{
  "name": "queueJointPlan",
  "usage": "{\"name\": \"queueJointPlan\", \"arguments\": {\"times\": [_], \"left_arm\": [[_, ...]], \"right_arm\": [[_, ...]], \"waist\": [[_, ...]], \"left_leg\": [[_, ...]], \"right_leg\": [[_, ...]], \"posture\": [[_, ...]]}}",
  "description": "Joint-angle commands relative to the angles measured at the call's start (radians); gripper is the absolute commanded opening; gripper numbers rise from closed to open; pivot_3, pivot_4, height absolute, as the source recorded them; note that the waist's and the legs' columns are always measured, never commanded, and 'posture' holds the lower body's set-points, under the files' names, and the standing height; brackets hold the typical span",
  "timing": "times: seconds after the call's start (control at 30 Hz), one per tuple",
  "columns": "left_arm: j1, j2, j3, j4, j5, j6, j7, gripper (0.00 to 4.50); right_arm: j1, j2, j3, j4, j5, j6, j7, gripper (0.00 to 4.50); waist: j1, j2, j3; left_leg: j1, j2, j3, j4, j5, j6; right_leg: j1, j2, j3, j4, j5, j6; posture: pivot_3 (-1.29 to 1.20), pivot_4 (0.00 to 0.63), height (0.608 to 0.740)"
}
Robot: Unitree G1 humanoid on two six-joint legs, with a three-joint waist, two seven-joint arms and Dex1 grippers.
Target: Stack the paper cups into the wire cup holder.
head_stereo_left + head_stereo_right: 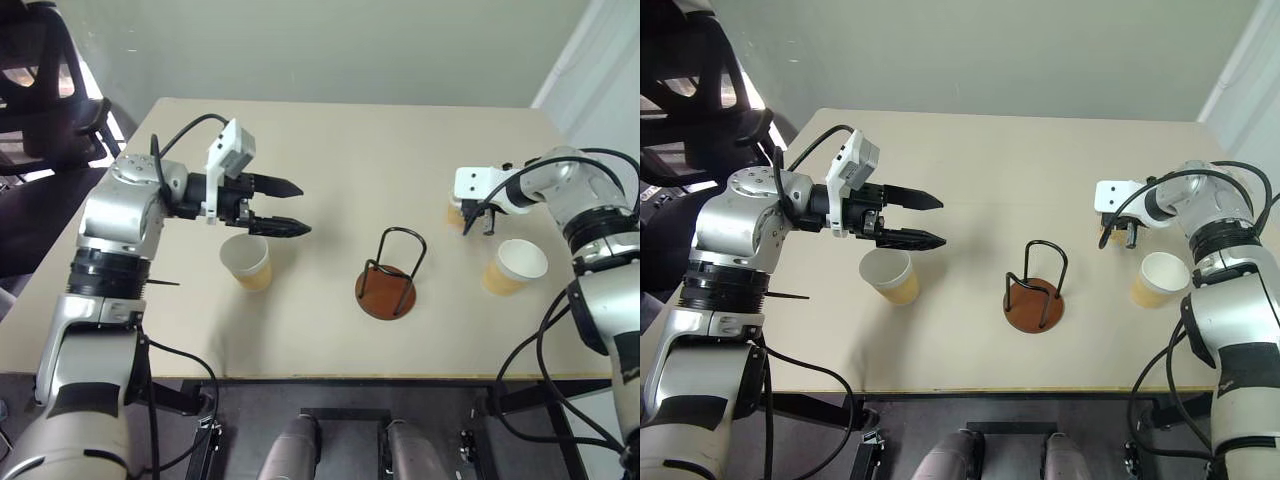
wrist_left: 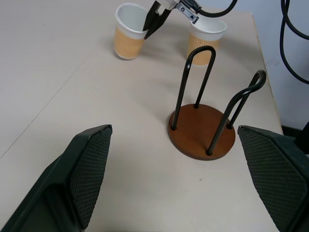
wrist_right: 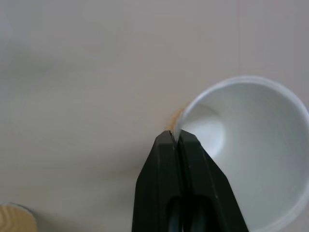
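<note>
From my seat I see the right claw (image 3: 176, 137) pressed together on the rim of one of the paper cups (image 3: 251, 154), one finger inside the white wall and the other outside it, so the pinch sits on the edge of the cup nearest the wrist. That cup stands upright on the counter (image 1: 340, 160), at the far right side, largely hidden under the claw's white housing in the head views. A second cup (image 1: 515, 266) stands upright just beside it, nearer the counter's front edge and apart from the claw. The wire cup holder (image 1: 388, 276) sits near the middle of the counter, its brown disc base flat and its black wire loops upright, with nothing inside it; it is well apart from the right claw and lies between the two arms. The left claw (image 1: 290, 207) hangs above the counter with its fingers spread wide and holding nothing, pointing toward the holder. The third cup (image 1: 246, 262) stands upright just below and a little behind those fingertips, not touching them as far as I can tell. In the left wrist view the holder stands between the two spread fingers (image 2: 84, 169) and farther out, with the two right-side cups beyond it.
</note>
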Motion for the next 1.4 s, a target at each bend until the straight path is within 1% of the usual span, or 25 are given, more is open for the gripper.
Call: {"name": "queueJointPlan", "arguments": {"times": [0.03,0.33,0.4,0.43,0.53,0.6,0.73,0.77,0.8,0.87,0.93,1.0,1.13,1.27,1.4], "left_arm": [[-0.033,0.002,0.001,0.014,0.012,-0.031,-0.014,4.50],[-0.039,-0.003,-0.002,0.052,0.030,-0.057,-0.032,4.50],[-0.039,0.002,-0.002,0.062,0.037,-0.066,-0.037,4.50],[-0.038,0.005,-0.002,0.067,0.040,-0.072,-0.040,4.50],[-0.034,0.013,-0.003,0.080,0.047,-0.088,-0.051,4.50],[-0.031,0.017,-0.004,0.087,0.051,-0.098,-0.057,4.50],[-0.031,0.022,-0.008,0.098,0.055,-0.104,-0.078,4.50],[-0.032,0.023,-0.010,0.101,0.056,-0.103,-0.085,4.50],[-0.033,0.025,-0.011,0.103,0.057,-0.102,-0.091,4.50],[-0.038,0.024,-0.013,0.115,0.062,-0.104,-0.101,4.50],[-0.049,0.017,-0.016,0.136,0.069,-0.112,-0.103,4.50],[-0.061,0.005,-0.019,0.157,0.078,-0.123,-0.106,4.50],[-0.081,-0.015,-0.026,0.190,0.089,-0.145,-0.113,4.50],[-0.097,-0.028,-0.029,0.211,0.096,-0.158,-0.117,4.50],[-0.104,-0.038,-0.027,0.217,0.104,-0.160,-0.118,4.50]], "right_arm": [[-0.037,-0.016,-0.033,-0.033,0.014,0.002,0.023,0.03],[-0.043,-0.024,-0.057,-0.080,0.039,0.014,0.081,0.03],[-0.054,-0.031,-0.087,-0.132,0.072,0.037,0.119,0.03],[-0.051,-0.032,-0.113,-0.181,0.109,0.073,0.161,0.03],[0.004,-0.051,-0.178,-0.421,0.225,0.237,0.318,0.03],[0.059,-0.080,-0.207,-0.628,0.285,0.377,0.385,0.03],[0.142,-0.134,-0.266,-1.047,0.418,0.699,0.450,0.03],[0.155,-0.149,-0.275,-1.136,0.450,0.774,0.459,0.03],[0.165,-0.163,-0.282,-1.205,0.478,0.835,0.463,0.03],[0.179,-0.192,-0.292,-1.321,0.533,0.945,0.464,0.03],[0.183,-0.218,-0.299,-1.395,0.576,1.018,0.454,0.03],[0.183,-0.237,-0.302,-1.448,0.612,1.070,0.438,0.03],[0.192,-0.262,-0.299,-1.521,0.670,1.130,0.409,0.03],[0.222,-0.278,-0.280,-1.556,0.698,1.129,0.381,0.03],[0.262,-0.296,-0.253,-1.570,0.702,1.086,0.371,0.03]], "waist": [[0.000,0.000,0.000],[-0.001,0.000,0.000],[-0.001,0.000,0.000],[-0.001,0.000,0.000],[-0.003,0.000,0.000],[-0.002,0.000,0.000],[0.000,0.000,0.000],[-0.001,0.000,0.000],[-0.003,0.000,0.000],[-0.003,0.000,0.000],[-0.003,0.000,0.000],[-0.003,0.000,0.000],[-0.004,0.000,0.000],[-0.005,0.000,0.000],[-0.006,0.000,0.000]], "left_leg": [[0.000,0.000,0.000,0.000,0.000,0.000],[0.000,0.000,0.000,-0.001,0.000,-0.001],[0.000,0.001,0.000,-0.001,0.000,-0.001],[0.000,0.000,0.000,-0.002,0.000,-0.001],[0.000,0.001,0.000,-0.003,0.000,-0.001],[-0.001,0.001,0.000,-0.004,0.001,-0.002],[-0.002,0.003,0.001,-0.004,0.001,-0.003],[-0.003,0.003,0.001,-0.003,0.004,-0.008],[-0.003,0.003,0.001,-0.003,0.007,-0.013],[-0.005,0.003,0.001,-0.003,0.008,-0.013],[-0.005,0.004,0.001,-0.003,0.008,-0.013],[-0.004,0.004,0.001,-0.003,0.006,-0.005],[-0.004,0.003,0.001,-0.002,0.009,-0.002],[-0.002,0.003,0.001,-0.002,0.012,-0.002],[-0.002,0.003,0.001,0.001,0.013,-0.002]], "right_leg": [[0.000,0.000,0.000,0.000,0.000,0.000],[-0.001,0.000,0.000,0.000,0.000,-0.001],[-0.001,0.000,0.000,0.000,0.000,-0.001],[-0.001,0.000,0.000,0.000,-0.001,-0.001],[-0.002,0.001,0.000,0.000,-0.001,-0.002],[-0.002,0.001,-0.002,0.000,-0.002,-0.004],[-0.002,0.002,-0.004,0.000,-0.004,-0.006],[-0.002,0.002,-0.004,0.000,-0.004,-0.006],[-0.003,0.002,-0.004,0.000,-0.004,-0.006],[-0.005,0.002,-0.004,0.000,-0.004,-0.006],[-0.004,0.003,-0.004,0.001,-0.004,-0.006],[-0.004,0.003,-0.003,0.001,-0.004,-0.006],[-0.005,0.003,-0.003,0.004,-0.004,-0.006],[-0.005,0.003,-0.002,0.009,-0.003,-0.006],[-0.006,0.003,-0.002,0.014,-0.003,-0.006]], "posture": [[0.00,0.150,0.740],[0.00,0.150,0.740],[0.00,0.150,0.740],[0.00,0.150,0.740],[0.00,0.150,0.740],[0.00,0.150,0.740],[0.00,0.150,0.740],[0.00,0.150,0.740],[0.00,0.150,0.740],[0.00,0.150,0.740],[0.00,0.150,0.740],[0.00,0.150,0.740],[0.00,0.150,0.740],[0.00,0.150,0.740],[0.00,0.150,0.740]]}}
